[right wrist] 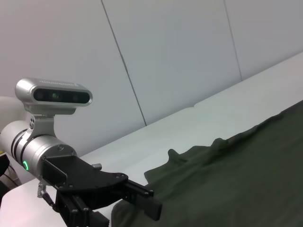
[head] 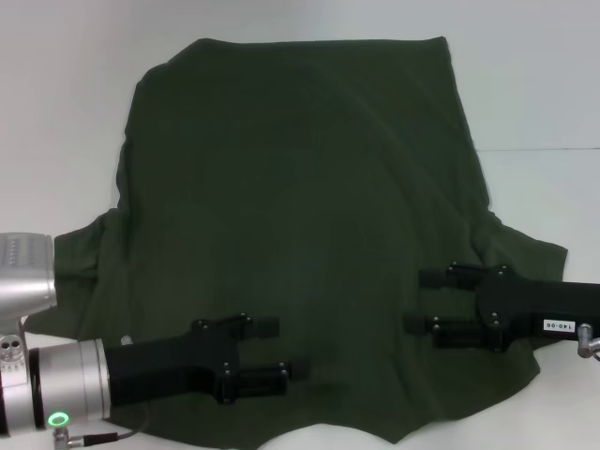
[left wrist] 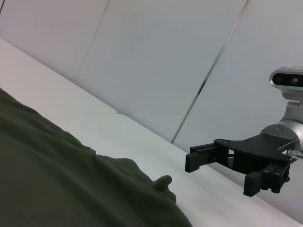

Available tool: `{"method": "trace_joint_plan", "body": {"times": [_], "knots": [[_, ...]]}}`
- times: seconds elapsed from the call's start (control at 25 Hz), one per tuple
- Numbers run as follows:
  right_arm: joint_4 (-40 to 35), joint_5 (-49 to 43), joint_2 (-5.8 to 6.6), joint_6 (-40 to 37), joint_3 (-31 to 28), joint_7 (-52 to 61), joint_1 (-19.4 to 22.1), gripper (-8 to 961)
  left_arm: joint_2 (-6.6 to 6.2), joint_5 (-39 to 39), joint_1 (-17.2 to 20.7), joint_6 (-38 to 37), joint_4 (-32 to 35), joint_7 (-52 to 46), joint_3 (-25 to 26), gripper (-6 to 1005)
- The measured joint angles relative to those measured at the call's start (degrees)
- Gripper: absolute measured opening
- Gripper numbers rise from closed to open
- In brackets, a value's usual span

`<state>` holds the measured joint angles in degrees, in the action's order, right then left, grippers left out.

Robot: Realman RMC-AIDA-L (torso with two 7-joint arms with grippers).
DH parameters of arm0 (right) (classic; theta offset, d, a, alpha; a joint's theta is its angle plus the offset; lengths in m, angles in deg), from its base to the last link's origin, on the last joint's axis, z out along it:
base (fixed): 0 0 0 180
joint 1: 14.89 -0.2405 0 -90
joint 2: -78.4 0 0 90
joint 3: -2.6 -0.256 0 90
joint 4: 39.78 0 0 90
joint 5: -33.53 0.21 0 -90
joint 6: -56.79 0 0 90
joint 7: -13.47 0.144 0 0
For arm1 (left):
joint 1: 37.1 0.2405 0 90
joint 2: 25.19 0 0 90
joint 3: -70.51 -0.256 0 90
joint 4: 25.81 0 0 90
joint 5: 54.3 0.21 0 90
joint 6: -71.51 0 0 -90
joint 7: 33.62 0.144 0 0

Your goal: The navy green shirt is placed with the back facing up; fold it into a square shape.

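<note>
Navy green shirt [head: 300, 216] flat on tabletop [head: 544, 94]; left end effector [head: 274, 349], right end effector [head: 424, 300] both spread, hovering; uneven grasps risk skewed fold.

White table [head: 544, 84]: the flat surface in front of me, matte and plain, showing bare along the far edge and at both sides. A thin seam crosses it on my right side in the head view; the left wrist view shows it as a shallow step between two panels.

Wall panels [left wrist: 156, 61]: pale grey, behind the table, split by narrow dark joints. The same panelling [right wrist: 175, 56] shows in my right wrist view.
</note>
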<state>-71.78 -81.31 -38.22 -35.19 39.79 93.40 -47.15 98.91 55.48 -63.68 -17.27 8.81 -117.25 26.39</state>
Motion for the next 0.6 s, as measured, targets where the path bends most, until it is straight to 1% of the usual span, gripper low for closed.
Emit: {"method": "trace_joint_plan", "body": {"times": [0.44,0.6], "knots": [[0.01,0.09,-0.56,0.15,-0.04,-0.27,-0.08,880,-0.09,0.0,-0.16,0.25,0.03,-1.0,0.19,876],[0.01,0.7,-0.84,0.12,-0.17,-0.02,-0.09,880,-0.23,-0.01,-0.28,1.52,0.31,-4.0,2.38,877]]}}
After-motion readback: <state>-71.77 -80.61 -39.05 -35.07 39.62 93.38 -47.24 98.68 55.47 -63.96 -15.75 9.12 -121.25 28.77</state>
